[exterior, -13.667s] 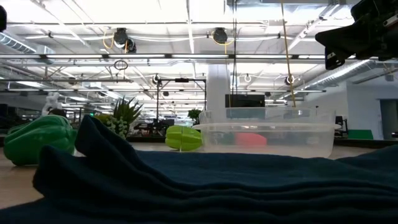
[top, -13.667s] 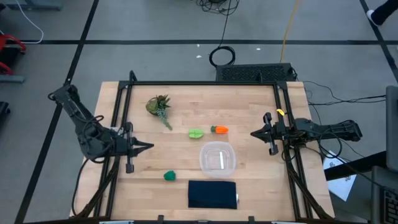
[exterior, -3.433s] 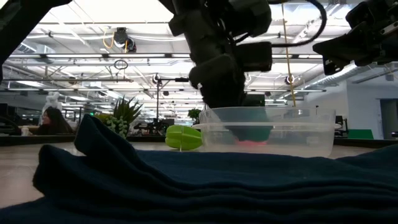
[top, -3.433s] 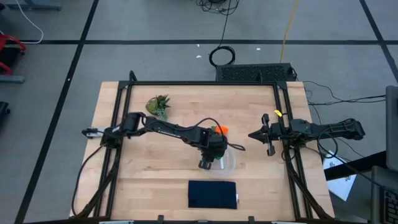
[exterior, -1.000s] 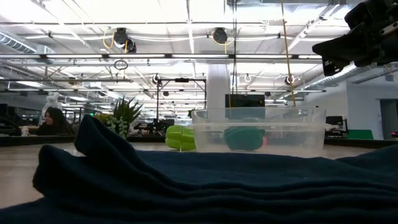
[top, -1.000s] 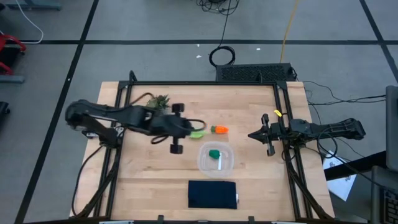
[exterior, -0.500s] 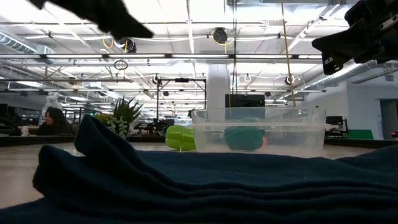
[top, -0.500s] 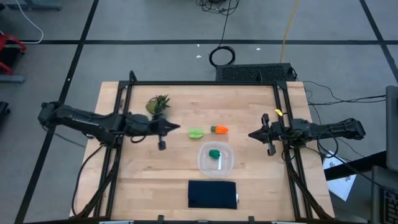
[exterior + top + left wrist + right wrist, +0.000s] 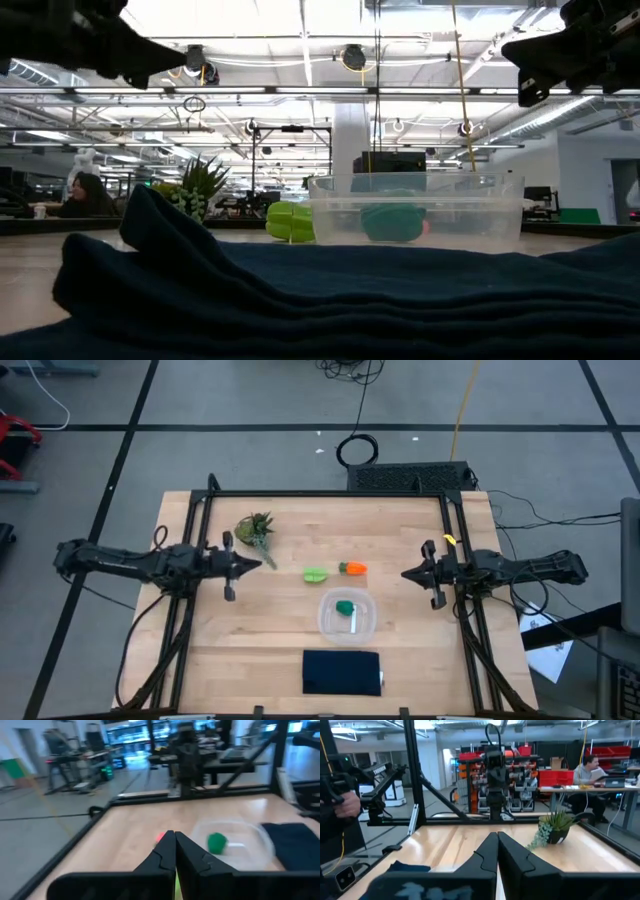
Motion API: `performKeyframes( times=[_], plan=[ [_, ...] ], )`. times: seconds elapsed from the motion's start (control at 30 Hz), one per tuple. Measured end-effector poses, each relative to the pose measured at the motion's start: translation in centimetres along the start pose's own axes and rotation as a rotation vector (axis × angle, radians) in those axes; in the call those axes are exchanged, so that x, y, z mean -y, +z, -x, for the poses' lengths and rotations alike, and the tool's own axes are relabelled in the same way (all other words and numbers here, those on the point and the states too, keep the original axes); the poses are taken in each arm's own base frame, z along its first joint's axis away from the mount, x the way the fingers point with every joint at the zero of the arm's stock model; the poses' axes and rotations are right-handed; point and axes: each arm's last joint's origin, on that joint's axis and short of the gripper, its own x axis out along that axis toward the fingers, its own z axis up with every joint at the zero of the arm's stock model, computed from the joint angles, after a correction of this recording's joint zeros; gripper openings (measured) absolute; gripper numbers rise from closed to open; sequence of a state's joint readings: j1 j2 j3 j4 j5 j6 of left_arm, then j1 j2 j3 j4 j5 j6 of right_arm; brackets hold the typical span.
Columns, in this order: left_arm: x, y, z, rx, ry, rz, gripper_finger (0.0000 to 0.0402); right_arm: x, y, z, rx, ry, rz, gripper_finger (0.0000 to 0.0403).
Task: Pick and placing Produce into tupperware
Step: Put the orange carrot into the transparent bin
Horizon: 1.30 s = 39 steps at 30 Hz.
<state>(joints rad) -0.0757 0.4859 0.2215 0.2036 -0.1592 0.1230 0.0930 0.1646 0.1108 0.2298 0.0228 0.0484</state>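
My left gripper (image 9: 262, 564) sits at the left-centre of the overhead frame, just past the sprig (image 9: 255, 528), jaws pressed together and holding nothing; you can see the two fingers (image 9: 165, 855) touching in my wrist view.

Moving right, the lime piece (image 9: 315, 574) lies mid-table with the carrot (image 9: 352, 569) just beside it, both on bare wood. Below them, lower centre, is the tupperware (image 9: 328, 625) with the dark green lump (image 9: 345, 607) already inside. Under that is the navy cloth (image 9: 341, 672) near the bottom edge.

Far right, my right gripper (image 9: 410, 574) is parked by the table's right rail, jaws shut and empty too.

So I reckon one of three is done and I'm between picks. The lime piece looks the obvious next one: I'd need to open the left jaws, reach right over it, drop down, close on it, then carry it to the tub.
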Motion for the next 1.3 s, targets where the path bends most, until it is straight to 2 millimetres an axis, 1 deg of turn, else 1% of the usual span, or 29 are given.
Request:
performKeyframes(
  times=[0.07, 0.17, 0.33, 0.43, 0.5, 0.6, 0.7, 0.8, 0.9, 1.0, 1.13, 1.3],
  plan=[
    [0.0, -0.7, 0.1, 0.008, -0.021, -0.011, 0.0, 0.0, 0.0, 0.0, 0.005, -0.004, 0.004, 0.0],
    [-0.2, -1.9, 0.1, -0.002, -0.005, -0.005, 0.0, 0.1, 0.1, 0.0, 0.006, -0.015, -0.005, 0.0],
    [-0.2, -3.0, 0.2, 0.064, -0.138, 0.025, 0.0, 0.3, 0.1, 0.0, 0.007, -0.035, -0.016, 0.0],
    [0.0, -3.8, 0.4, 0.11, -0.165, 0.015, 0.0, 0.4, 0.1, 0.0, 0.007, -0.041, -0.019, 0.0],
    [0.1, -4.6, 0.5, 0.101, -0.161, 0.01, 0.0, 0.4, 0.0, 0.0, 0.003, -0.042, -0.019, 0.0],
    [-0.1, -4.6, 0.4, 0.073, -0.132, 0.024, 0.0, 0.5, -0.1, -0.1, -0.012, -0.065, -0.009, 0.0],
    [-0.2, -4.4, 0.3, 0.079, -0.123, 0.052, 0.0, 0.9, -0.4, -0.3, -0.033, -0.172, -0.004, 0.0],
    [-0.3, -4.3, 0.3, 0.09, -0.118, 0.056, 0.0, 1.5, -0.8, -0.5, -0.062, -0.288, -0.036, 0.0],
    [-0.3, -4.3, 0.3, 0.091, -0.116, 0.055, 0.0001, 2.1, -1.1, -0.8, -0.1, -0.344, -0.088, 0.0],
    [-0.3, -4.3, 0.3, 0.092, -0.113, 0.042, 0.0001, 2.7, -0.9, -1.4, -0.15, -0.36, -0.126, 0.0],
    [-0.3, -4.3, 0.3, 0.094, -0.112, 0.017, 0.0001, 3.9, -0.5, -2.2, -0.268, -0.395, -0.176, 0.0],
    [-0.4, -4.2, 0.4, 0.101, -0.103, -0.023, 0.0002, 5.6, 0.9, -3.6, -0.342, -0.329, -0.242, 0.0]
  ],
)
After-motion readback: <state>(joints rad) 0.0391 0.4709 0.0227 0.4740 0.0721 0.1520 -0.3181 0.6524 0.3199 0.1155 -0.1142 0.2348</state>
